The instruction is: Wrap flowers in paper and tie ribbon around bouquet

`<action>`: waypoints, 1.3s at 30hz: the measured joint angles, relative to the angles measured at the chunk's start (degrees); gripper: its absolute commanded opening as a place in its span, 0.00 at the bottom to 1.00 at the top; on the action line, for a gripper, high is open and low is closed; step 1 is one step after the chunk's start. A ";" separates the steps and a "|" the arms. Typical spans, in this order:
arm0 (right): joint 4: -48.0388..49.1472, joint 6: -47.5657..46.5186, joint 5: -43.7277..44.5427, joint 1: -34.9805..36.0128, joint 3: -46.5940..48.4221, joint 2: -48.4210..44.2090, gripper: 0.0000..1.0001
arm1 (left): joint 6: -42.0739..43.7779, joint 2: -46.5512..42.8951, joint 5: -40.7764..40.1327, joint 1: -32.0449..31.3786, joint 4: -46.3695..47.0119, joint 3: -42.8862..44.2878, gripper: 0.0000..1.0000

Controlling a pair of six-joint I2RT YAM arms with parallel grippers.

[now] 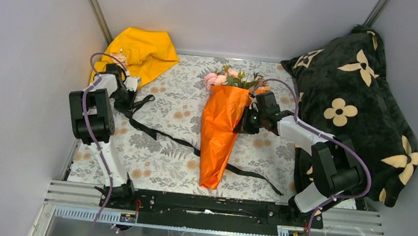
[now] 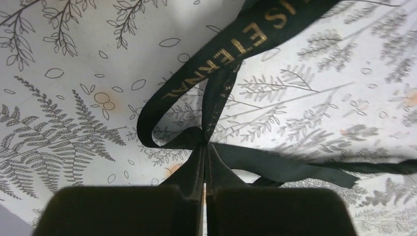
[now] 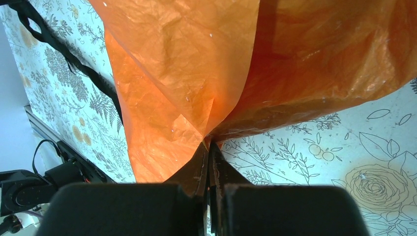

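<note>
- The printed tablecloth (image 1: 163,148) covers the work surface. A black pillow (image 1: 358,103) lies along its right side, and a yellow cloth (image 1: 141,51) is bunched at the far left corner.
- The bouquet (image 1: 219,136) lies near the middle with its narrow end toward the arms. The orange paper (image 3: 187,64) is already rolled into a cone, and the flowers (image 1: 225,78) poke out at the far end. The paper looks thin, creased and light. It will likely spring open if released and tear if pulled hard, so a hold on an overlapped edge seems best.
- The ribbon (image 2: 221,54) trails loose across the cloth from the left arm and appears to pass under the cone's lower part, coming out on the right. It is not yet tied. It looks soft, limp and probably slippery, so it is best taken close to an end, flat between the pads.
- The right gripper (image 3: 210,143) is closed, pinching a fold of paper at the cone's right side.
- The left gripper (image 2: 205,145) is closed, its tips clamped on a folded loop of ribbon near the yellow cloth.
</note>
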 measured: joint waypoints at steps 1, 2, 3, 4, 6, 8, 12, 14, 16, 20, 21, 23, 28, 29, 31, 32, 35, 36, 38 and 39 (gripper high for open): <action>0.00 0.00 0.02 0.02 -0.07 -0.17 0.00 | -0.09 -0.46 0.59 0.00 -0.20 0.00 0.00; 0.00 0.00 0.00 0.02 -0.07 -0.22 0.00 | -0.09 -1.25 1.42 0.02 -0.59 0.00 0.00; 0.02 0.00 0.00 0.02 -0.07 -0.24 0.00 | -0.07 -2.25 2.25 0.04 -1.03 -0.02 0.00; 0.02 0.00 0.00 0.02 -0.07 -0.26 0.00 | -0.07 -3.65 3.41 0.04 -1.66 -0.02 0.00; 0.02 0.00 0.02 0.02 -0.07 -0.26 0.00 | 0.07 -7.45 6.21 0.04 -3.43 0.02 0.00; 0.02 0.00 0.00 0.02 -0.07 -0.28 0.00 | 0.46 -11.56 9.38 -0.13 -5.97 0.72 0.00; 0.04 0.00 0.00 0.02 -0.07 -0.28 0.00 | 2.01 -18.34 14.08 -2.75 -10.45 3.41 0.01; 0.13 0.04 -0.02 0.02 -0.07 -0.28 0.00 | 2.71 -21.00 15.26 -6.56 -12.11 3.69 0.05; 0.20 0.09 -0.02 0.09 -0.09 -0.28 0.00 | 3.61 -23.78 16.63 -14.01 -14.45 3.69 0.07; 0.24 0.26 -0.02 0.55 -0.09 -0.28 0.00 | 4.15 -25.94 17.88 -24.00 -17.57 4.55 0.07; 0.24 0.26 -0.02 0.70 -0.09 -0.28 0.00 | 4.17 -26.21 18.12 -25.79 -18.23 5.03 0.06; 0.24 0.37 -0.02 1.03 -0.09 -0.28 0.00 | 4.17 -26.53 18.14 -29.11 -19.80 6.91 0.05; 0.26 0.48 -0.02 1.25 -0.09 -0.28 0.00 | 4.59 -28.96 14.88 -37.33 -20.72 9.11 0.03; 0.26 0.48 0.00 1.25 -0.09 -0.28 0.00 | 4.79 -29.68 13.20 -38.77 -20.44 8.79 0.01; 0.26 0.48 -0.02 1.25 -0.09 -0.28 0.00 | 5.01 -30.84 8.63 -40.81 -19.45 7.17 0.00; 0.26 0.48 -0.02 1.25 -0.09 -0.28 0.00 | 5.01 -31.04 6.14 -40.94 -18.95 5.97 0.00; 0.26 0.46 0.00 1.25 -0.09 -0.28 0.00 | 4.83 -29.70 2.01 -40.02 -17.62 2.89 0.04; 0.24 0.46 0.00 1.25 -0.09 -0.28 0.00 | 4.63 -29.16 1.49 -39.82 -17.09 1.92 0.05; 0.24 0.46 0.02 1.25 -0.09 -0.28 0.00 | 4.24 -28.72 1.05 -39.43 -16.09 0.09 0.06; 0.22 0.44 0.02 1.25 -0.09 -0.28 0.00 | 4.04 -28.68 1.01 -39.41 -15.61 -0.70 0.06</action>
